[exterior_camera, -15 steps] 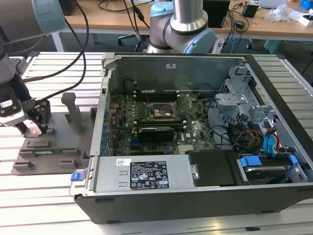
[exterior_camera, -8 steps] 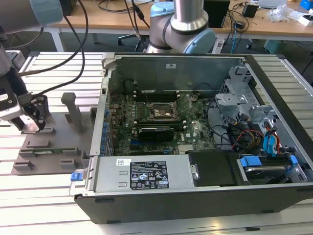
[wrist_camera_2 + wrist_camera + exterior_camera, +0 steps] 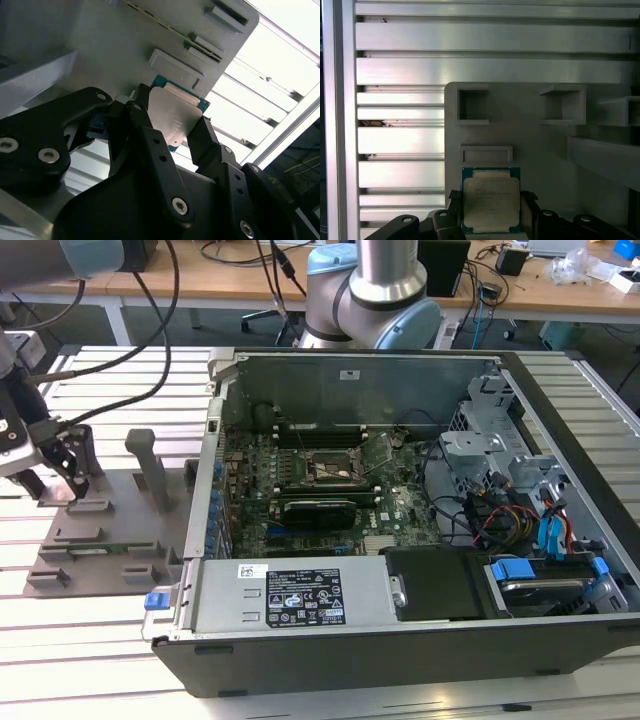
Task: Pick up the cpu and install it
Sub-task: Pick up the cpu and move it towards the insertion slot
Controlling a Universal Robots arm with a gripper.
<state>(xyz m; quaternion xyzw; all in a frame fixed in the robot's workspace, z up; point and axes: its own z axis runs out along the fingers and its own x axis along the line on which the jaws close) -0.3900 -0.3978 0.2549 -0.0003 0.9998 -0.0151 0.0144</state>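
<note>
Jaws clamped on cpu [image 3: 491,202], top print [image 3: 487,194] faint

The computer case [image 3: 420,645] sits on the table [image 3: 90,650]. The fixture plate [image 3: 115,512] lies just beside it, at the exterior view's left. The pincer [image 3: 72,468] stands over this plate, clamping the cpu [image 3: 491,200] between its fingers.

1. Slatted metal table [image 3: 90,650] under the whole setup; bare at 7 o'clock in the exterior view.
2. Wooden desk [image 3: 225,285] along 12 o'clock, cables [image 3: 235,252] on top.
3. Dark floor [image 3: 195,330] below the desk, 11 o'clock.
</note>
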